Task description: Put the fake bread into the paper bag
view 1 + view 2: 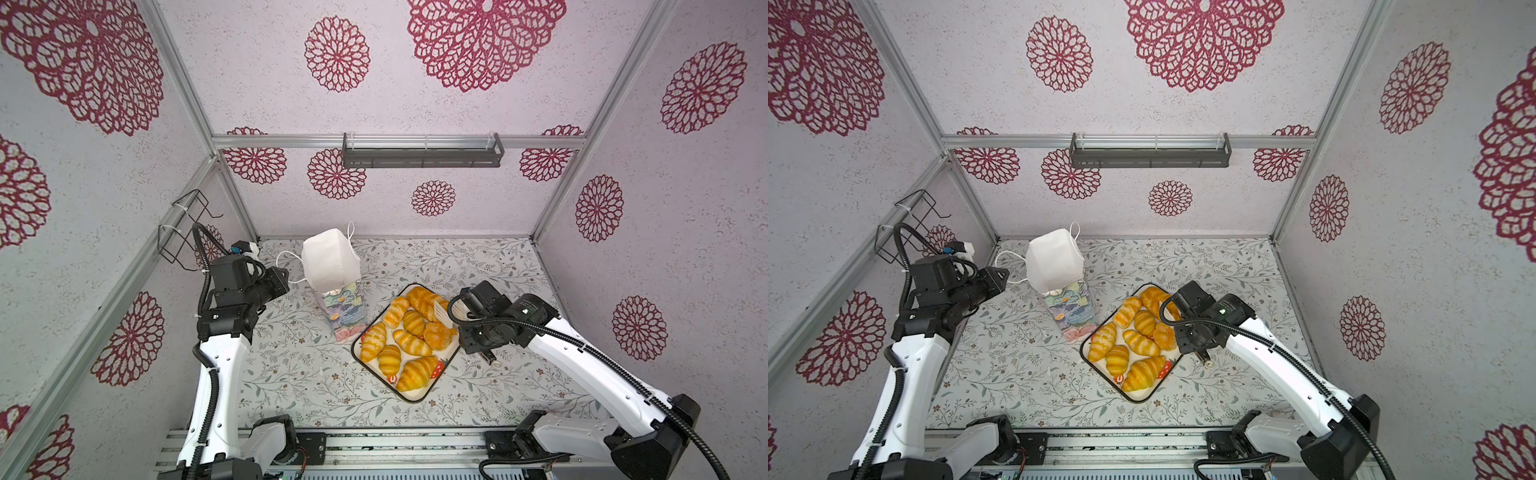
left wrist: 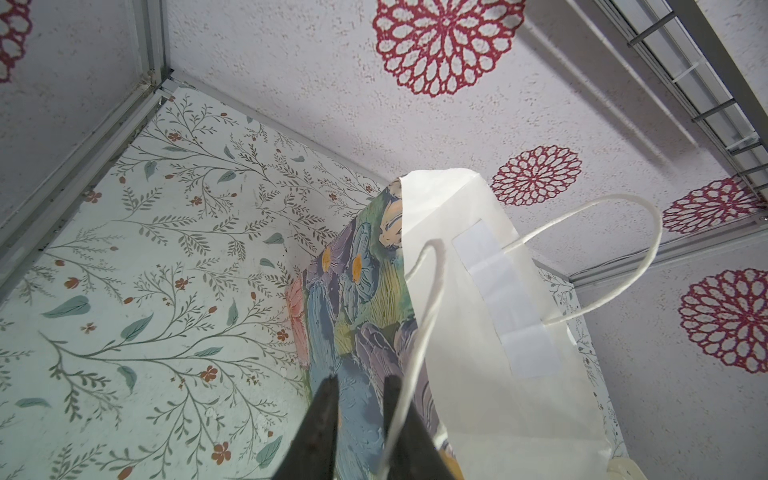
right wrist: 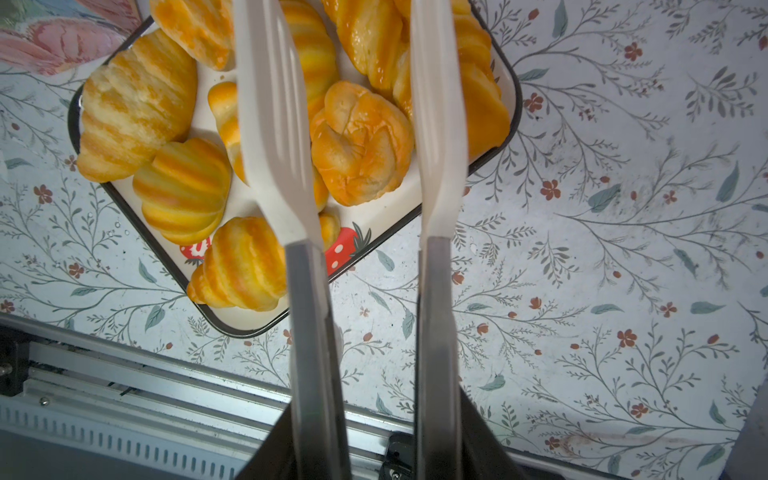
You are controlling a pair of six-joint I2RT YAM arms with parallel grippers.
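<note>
The paper bag [image 1: 331,262] stands at the back left with its white mouth open and its flower print [image 2: 361,291] on the outside. My left gripper [image 2: 360,384] is to the left of the bag, clear of its side, jaws slightly apart and nothing pinched between them. One cord handle [image 2: 419,349] lies across one finger. The fake bread [image 1: 417,372] lies in several pieces on the strawberry-print tray [image 1: 415,400], among them a long twisted loaf [image 1: 424,303]. My right gripper [image 3: 349,62] hangs open over the tray, with a knotted bun [image 3: 361,145] below the gap between its white blades.
A black wire basket [image 1: 183,228] hangs on the left wall. A grey shelf [image 1: 422,156] is fixed to the back wall. The metal rail [image 1: 374,451] carrying both arm bases runs along the front edge of the floral table top [image 1: 498,270].
</note>
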